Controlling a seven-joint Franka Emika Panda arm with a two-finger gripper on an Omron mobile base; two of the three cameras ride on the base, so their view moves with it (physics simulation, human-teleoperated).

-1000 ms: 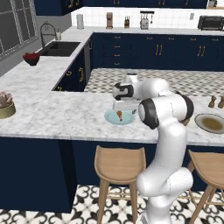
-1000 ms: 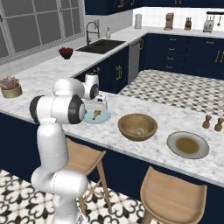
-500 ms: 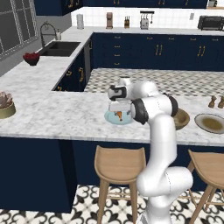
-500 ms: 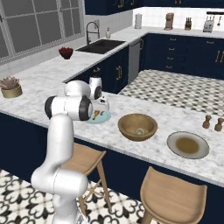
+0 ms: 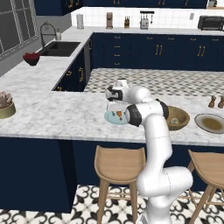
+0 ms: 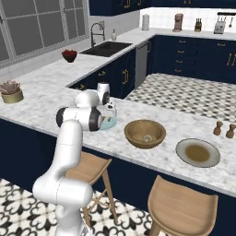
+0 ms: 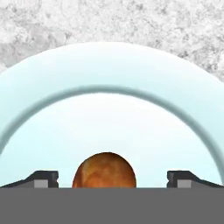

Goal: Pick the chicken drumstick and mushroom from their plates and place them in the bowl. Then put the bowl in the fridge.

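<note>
Drumstick (image 7: 104,169) now between lowered jaws

Glossy white rounded arm (image 5: 151,144) segments, dark joint bands, bulbous white base.

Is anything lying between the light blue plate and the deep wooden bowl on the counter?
No: the right base view shows bare marble counter between the light blue plate and the deep brown wooden bowl.

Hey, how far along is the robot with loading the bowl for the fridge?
Done: a small pale lump, probably the mushroom, sits in the deep wooden bowl. In hand: the open end effector straddles the orange-brown chicken drumstick on the light blue plate. Left: lifting, bowling, fridging.
</note>
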